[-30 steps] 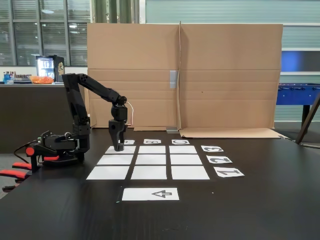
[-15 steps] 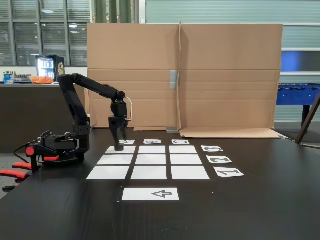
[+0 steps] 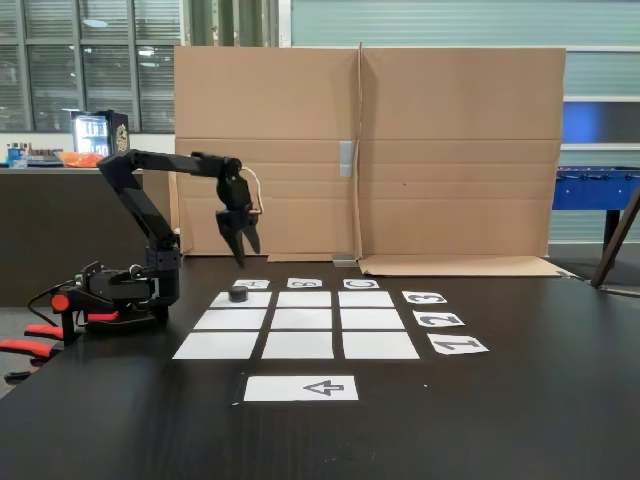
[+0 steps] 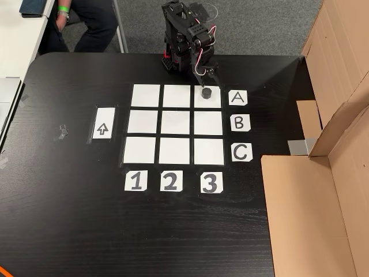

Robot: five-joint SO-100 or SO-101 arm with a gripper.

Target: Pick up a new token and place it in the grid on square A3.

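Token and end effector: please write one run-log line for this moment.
token: resting on square A3 | end effector: open, raised above token, not touching | grid: other cells bare

Black table [image 3: 520, 400], cardboard screen [image 3: 460, 150], windows [image 3: 80, 60], grey carpet [image 4: 259, 26]

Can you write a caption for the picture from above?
Token sits on square A3 of the grid; open gripper above.
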